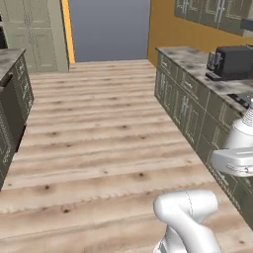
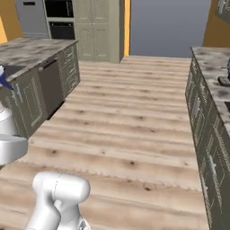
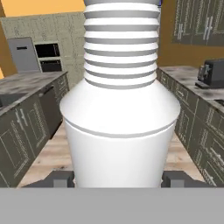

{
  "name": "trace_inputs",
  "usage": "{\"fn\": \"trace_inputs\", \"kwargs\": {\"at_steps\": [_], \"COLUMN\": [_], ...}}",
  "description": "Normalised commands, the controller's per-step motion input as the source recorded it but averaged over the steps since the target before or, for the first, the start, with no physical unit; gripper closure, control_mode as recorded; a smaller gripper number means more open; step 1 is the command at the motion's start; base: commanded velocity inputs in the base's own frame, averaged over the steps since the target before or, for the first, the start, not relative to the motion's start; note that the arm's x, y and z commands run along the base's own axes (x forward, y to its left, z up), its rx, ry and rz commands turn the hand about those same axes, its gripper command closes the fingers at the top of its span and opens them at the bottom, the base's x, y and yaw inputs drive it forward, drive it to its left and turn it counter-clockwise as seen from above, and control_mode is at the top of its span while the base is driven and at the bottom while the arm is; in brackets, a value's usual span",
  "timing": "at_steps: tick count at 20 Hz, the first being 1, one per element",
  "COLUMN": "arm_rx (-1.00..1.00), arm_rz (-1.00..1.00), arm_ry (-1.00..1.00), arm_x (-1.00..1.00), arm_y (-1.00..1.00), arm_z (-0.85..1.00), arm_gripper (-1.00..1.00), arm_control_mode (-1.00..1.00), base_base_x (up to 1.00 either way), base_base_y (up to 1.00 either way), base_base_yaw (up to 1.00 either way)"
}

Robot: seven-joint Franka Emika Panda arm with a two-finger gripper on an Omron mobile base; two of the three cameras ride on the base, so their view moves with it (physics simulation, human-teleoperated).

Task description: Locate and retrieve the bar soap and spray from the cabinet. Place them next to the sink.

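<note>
Pincer (image 3: 118,178) first: its two dark fingertips (image 3: 61,179) stand on both sides of the spray (image 3: 119,131) and press against its white body, so it is pinching the bottle, opened just as wide as the bottle is. In the hand view the spray rises straight up from between the tips, upright along the hand. I judge it is held low on the body so that it stays steady while the base drives.

From largest to smallest around the pincer: the wooden floor (image 1: 99,148) lies wide in front of it, with no thing on it. To one side runs a long desk (image 1: 197,64) with a black coffee machine (image 1: 232,62); to the other side a second desk (image 2: 31,51), where a dark hollow (image 2: 11,71) near the pincer may be the sink, but this is too small to tell. In the right base view the spray's blue-grey nozzle (image 2: 5,80) and ribbed neck (image 2: 4,112) show at the left edge.

The bar soap I cannot place. The spray is out of the cabinet, so my judgement is that the carrying step is in hand.
</note>
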Motion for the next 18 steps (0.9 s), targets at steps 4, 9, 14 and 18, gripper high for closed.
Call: {"fn": "trace_inputs", "kwargs": {"at_steps": [4, 9, 14, 18], "arm_rx": [0.00, 0.00, 0.00, 0.00], "arm_rz": [0.00, 0.00, 0.00, 0.00], "arm_ry": [0.00, 0.00, 0.00, 0.00], "arm_x": [0.00, 0.00, 0.00, 0.00], "arm_y": [0.00, 0.00, 0.00, 0.00], "arm_z": [0.00, 0.00, 0.00, 0.00], "arm_gripper": [1.00, 1.00, 1.00, 1.00], "arm_control_mode": [1.00, 1.00, 1.00, 1.00], "base_base_x": [-0.11, -0.01, 0.22, 0.39], "base_base_y": [0.49, 0.52, 0.49, 0.44], "base_base_yaw": [0.45, 0.41, 0.35, 0.23]}}
